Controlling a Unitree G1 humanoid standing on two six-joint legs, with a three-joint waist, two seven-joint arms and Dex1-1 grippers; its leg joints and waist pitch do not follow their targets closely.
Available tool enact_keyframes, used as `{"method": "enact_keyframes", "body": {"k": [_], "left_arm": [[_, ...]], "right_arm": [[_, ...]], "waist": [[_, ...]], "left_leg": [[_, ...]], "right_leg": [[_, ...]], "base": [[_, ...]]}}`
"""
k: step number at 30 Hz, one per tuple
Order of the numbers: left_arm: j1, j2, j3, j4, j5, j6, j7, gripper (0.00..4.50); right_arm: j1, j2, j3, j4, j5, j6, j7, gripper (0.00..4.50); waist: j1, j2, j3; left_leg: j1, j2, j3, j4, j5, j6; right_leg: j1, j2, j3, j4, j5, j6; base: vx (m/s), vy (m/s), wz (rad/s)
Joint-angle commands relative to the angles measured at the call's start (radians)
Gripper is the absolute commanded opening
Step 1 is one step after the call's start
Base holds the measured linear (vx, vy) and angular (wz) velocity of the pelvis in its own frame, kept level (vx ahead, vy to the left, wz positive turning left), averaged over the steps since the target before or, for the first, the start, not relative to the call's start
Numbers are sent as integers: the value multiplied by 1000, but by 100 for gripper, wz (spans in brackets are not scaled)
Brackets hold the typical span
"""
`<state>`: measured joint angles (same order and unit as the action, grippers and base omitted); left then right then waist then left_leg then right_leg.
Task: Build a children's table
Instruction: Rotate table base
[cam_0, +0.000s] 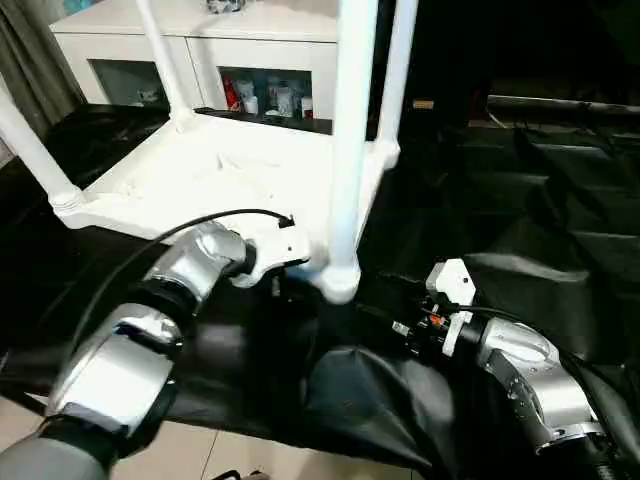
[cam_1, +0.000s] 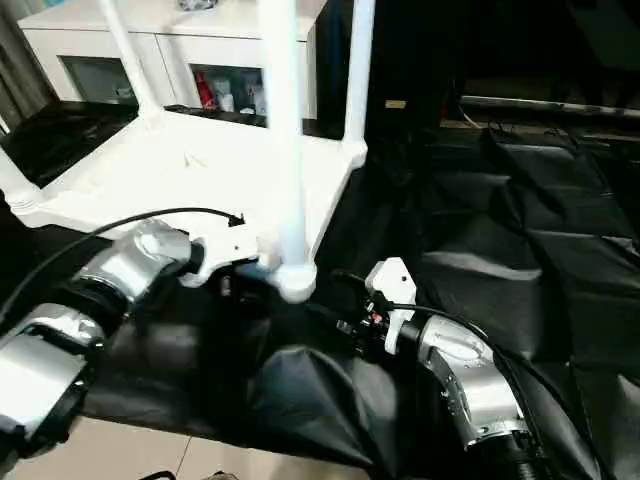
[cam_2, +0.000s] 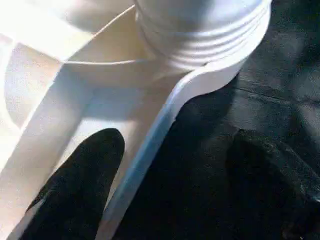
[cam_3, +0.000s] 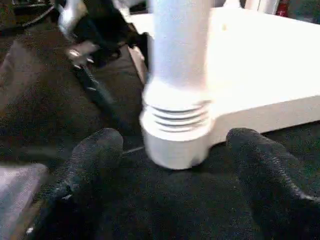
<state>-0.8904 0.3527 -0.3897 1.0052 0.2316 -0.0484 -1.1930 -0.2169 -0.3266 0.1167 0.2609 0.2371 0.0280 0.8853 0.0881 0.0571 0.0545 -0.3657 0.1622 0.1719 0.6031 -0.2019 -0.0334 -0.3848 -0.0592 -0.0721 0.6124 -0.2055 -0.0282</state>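
Left wrist view shows the left pincer (cam_2: 170, 185) spread astride the children's table (cam_2: 75, 125) smooth rim; right pincer (cam_3: 175, 170) apart beside a ribbed socket (cam_3: 177, 132).

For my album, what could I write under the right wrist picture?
Open right gripper waits in front of the children's table, lined up with its near leg in the corner socket, on the black cloth.

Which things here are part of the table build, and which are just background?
Part of the job:
- table top, lying upside down
- near leg, standing in its corner socket
- three other legs, also standing
- left gripper, straddling the top's edge
- right gripper, open before the near socket

Background:
- black cloth
- white cabinet
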Motion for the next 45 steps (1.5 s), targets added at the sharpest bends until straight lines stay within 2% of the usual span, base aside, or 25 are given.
{"method": "enact_keyframes", "body": {"k": [1,2,4,5,8,10,11,13,15,16,18,20,21,22,25,27,29,31,32,37,39,40,41,43,45], "left_arm": [[35,12,-17,-18,-1,34,-67,370],[39,16,-16,-28,0,38,-71,366],[40,28,-19,-37,20,48,-43,328],[39,33,-20,-39,28,55,-31,328],[70,51,-38,-97,38,122,-57,320],[95,58,-41,-145,30,166,-83,290],[105,59,-40,-168,28,187,-91,287],[117,58,-39,-192,26,214,-100,275],[128,54,-38,-211,20,238,-107,244],[136,51,-38,-219,16,250,-107,244],[153,47,-46,-243,14,275,-103,222],[164,38,-46,-254,12,294,-87,210],[166,32,-43,-257,10,303,-77,210],[166,17,-32,-252,6,320,-49,196],[157,-34,6,-233,-15,371,23,175],[155,-68,35,-233,-40,416,52,168],[157,-87,40,-233,-37,443,89,156],[166,-116,49,-235,-28,491,153,146],[169,-125,54,-237,-27,505,172,146],[182,-145,92,-285,-26,577,252,115],[191,-145,107,-321,-30,618,258,102],[195,-147,115,-344,-39,644,259,102],[202,-143,116,-367,-43,657,256,99],[214,-144,125,-418,-64,695,264,85],[231,-136,119,-473,-69,707,247,81]], "right_arm": [[-23,-1,-1,11,-10,-19,5,409],[-25,-1,-1,15,-12,-24,4,420],[-33,-1,-1,28,-19,-34,2,443],[-36,-2,-1,33,-21,-38,1,443],[-52,0,3,57,-26,-49,4,449],[-59,2,8,62,-27,-48,10,450],[-62,2,10,61,-21,-41,21,450],[-66,0,12,62,-14,-37,39,450],[-62,-10,22,53,-7,-32,70,450],[-56,-19,32,42,-1,-23,97,450],[-41,-40,54,22,3,-3,141,450],[-31,-52,64,15,-2,5,152,450],[-29,-55,64,14,-4,7,152,450],[-28,-55,62,16,-10,4,142,450],[-26,-51,48,27,-27,-19,111,450],[-30,-50,35,35,-38,-33,84,450],[-31,-53,25,41,-47,-43,61,450],[-27,-57,9,40,-56,-54,29,450],[-24,-58,6,35,-59,-54,22,450],[-2,-58,-12,-13,-61,-37,-21,450],[9,-59,-17,-40,-54,-22,-31,450],[15,-62,-20,-58,-48,-11,-32,450],[22,-64,-21,-75,-45,-4,-31,450],[36,-74,-35,-108,-11,20,-19,450],[44,-80,-40,-134,6,42,-9,450]], "waist": [[2,-15,-70],[3,-13,-69],[3,-30,-67],[5,-25,-67],[3,-34,-65],[-1,-31,-64],[-2,-38,-65],[0,-33,-64],[3,-32,-65],[4,-20,-66],[2,-28,-66],[2,-26,-66],[3,-27,-65],[3,-22,-65],[-2,-28,-61],[1,-26,-60],[0,-23,-62],[-5,-25,-64],[-8,-26,-63],[-14,-23,-62],[-25,-24,-62],[-25,-16,-63],[-30,-18,-63],[-36,-11,-63],[-41,-14,-63]], "left_leg": [[5,77,-28,-66,-93,102],[4,76,-28,-66,-99,100],[4,74,-25,-66,-105,99],[3,74,-26,-67,-103,96],[4,78,-28,-71,-99,88],[5,80,-28,-72,-99,86],[5,78,-25,-71,-94,90],[5,77,-25,-69,-85,97],[6,77,-24,-69,-84,98],[6,77,-25,-68,-86,97],[4,78,-25,-68,-82,106],[4,77,-25,-68,-86,107],[4,76,-25,-68,-95,105],[5,76,-25,-68,-99,102],[7,72,-23,-69,-126,92],[10,70,-22,-69,-143,85],[7,71,-23,-69,-136,83],[1,70,-25,-70,-126,88],[3,68,-23,-68,-129,94],[-1,66,-25,-68,-126,108],[-4,64,-26,-68,-129,114],[-2,66,-28,-69,-131,113],[-4,66,-28,-68,-129,117],[-3,68,-29,-69,-139,121],[-4,68,-29,-70,-147,123]], "right_leg": [[54,-107,57,-63,-23,-274],[55,-111,58,-64,-35,-275],[56,-111,58,-68,-71,-264],[55,-111,57,-69,-98,-254],[54,-113,58,-69,-126,-242],[51,-113,59,-68,-117,-250],[51,-111,59,-67,-106,-251],[50,-112,60,-67,-97,-253],[50,-112,60,-67,-88,-254],[51,-111,60,-65,-82,-257],[54,-108,59,-64,-48,-262],[53,-108,59,-65,-55,-263],[54,-109,58,-69,-76,-259],[53,-108,58,-70,-86,-257],[51,-106,57,-82,-156,-245],[49,-108,59,-91,-232,-225],[50,-106,58,-90,-232,-219],[54,-104,57,-86,-202,-216],[52,-102,56,-90,-197,-218],[53,-101,53,-94,-228,-202],[54,-98,52,-93,-210,-208],[54,-100,52,-92,-208,-209],[55,-99,53,-92,-196,-213],[54,-98,52,-90,-183,-225],[57,-97,52,-92,-178,-231]], "base": [[0,0,0],[0,0,0],[0,0,0],[0,0,0],[0,0,0],[0,0,0],[0,0,0],[0,0,0],[0,0,0],[0,0,0],[0,0,0],[0,0,0],[0,0,0],[0,0,0],[0,0,0],[0,0,0],[0,0,0],[0,0,0],[0,0,0],[0,0,0],[0,0,0],[0,0,0],[0,0,0],[0,0,0],[0,0,0]]}}
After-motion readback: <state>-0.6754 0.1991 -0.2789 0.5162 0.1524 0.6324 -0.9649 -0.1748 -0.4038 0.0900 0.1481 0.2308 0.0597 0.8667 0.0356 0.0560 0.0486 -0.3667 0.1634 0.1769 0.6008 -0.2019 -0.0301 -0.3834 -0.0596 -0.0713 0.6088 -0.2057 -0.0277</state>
